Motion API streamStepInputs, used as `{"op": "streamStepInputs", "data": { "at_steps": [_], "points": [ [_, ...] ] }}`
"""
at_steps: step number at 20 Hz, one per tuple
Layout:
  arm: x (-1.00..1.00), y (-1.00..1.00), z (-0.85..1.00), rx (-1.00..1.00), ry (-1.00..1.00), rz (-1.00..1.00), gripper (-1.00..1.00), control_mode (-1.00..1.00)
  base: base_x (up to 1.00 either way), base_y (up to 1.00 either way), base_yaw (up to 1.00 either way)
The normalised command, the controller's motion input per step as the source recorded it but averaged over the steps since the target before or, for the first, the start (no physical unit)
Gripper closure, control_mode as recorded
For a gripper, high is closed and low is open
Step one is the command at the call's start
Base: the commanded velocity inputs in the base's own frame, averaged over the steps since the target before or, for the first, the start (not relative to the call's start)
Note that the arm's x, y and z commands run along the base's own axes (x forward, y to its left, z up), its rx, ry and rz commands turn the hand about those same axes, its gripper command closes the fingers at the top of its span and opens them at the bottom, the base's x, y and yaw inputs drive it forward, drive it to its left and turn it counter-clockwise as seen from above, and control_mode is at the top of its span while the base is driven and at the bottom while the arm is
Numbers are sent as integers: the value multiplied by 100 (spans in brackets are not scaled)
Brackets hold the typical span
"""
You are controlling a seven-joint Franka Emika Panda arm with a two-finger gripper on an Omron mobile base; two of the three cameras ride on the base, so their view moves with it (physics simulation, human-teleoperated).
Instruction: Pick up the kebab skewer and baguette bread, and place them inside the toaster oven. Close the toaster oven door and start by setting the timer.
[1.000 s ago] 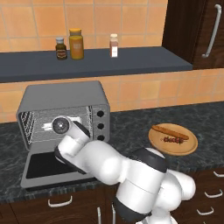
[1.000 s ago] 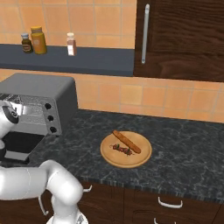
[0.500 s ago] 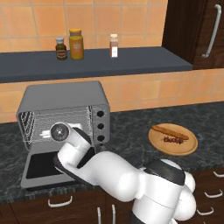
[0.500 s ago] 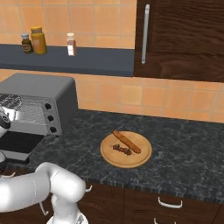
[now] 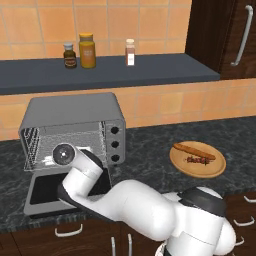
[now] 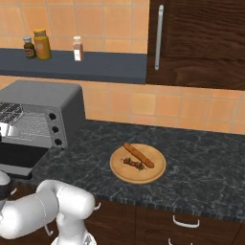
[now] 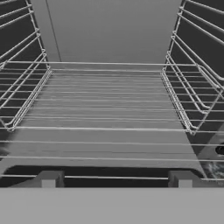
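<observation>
Dark stone counter (image 5: 150, 150): oven (image 5: 75, 127) door (image 5: 45, 192) down, rack (image 7: 109, 100) bare. Skewer (image 5: 198, 160), baguette (image 5: 194, 150) on plate (image 5: 216, 171), well apart. Gripper (image 7: 113, 179) at oven mouth, jaw spread unclear. Judgement: withdraw clear of rack before swinging toward plate.

The white arm hides part of the grey toaster oven's dark-glass drop-down door (image 5: 42, 192); the right base view's left edge crops the boxy grey metal toaster oven (image 6: 45, 103)

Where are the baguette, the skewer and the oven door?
baguette (image 6: 139, 154), right base view, middle of the loaf
skewer (image 6: 132, 163), right base view, chunks at mid-stick
oven door (image 5: 45, 190), left base view, dark glass of the dropped-open panel
</observation>
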Motion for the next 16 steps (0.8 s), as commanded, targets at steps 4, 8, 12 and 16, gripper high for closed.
{"op": "streamStepInputs", "data": {
  "at_steps": [4,8,12,16],
  "points": [
    [-59,9,-56,-1,5,-3,-100,-100,0,0,0],
    [-49,1,-16,0,1,-1,-100,-100,0,0,0],
    [-9,-62,38,1,0,0,-100,-100,0,0,0],
    [0,-97,25,3,7,0,-100,-100,0,0,0]
  ]
}}
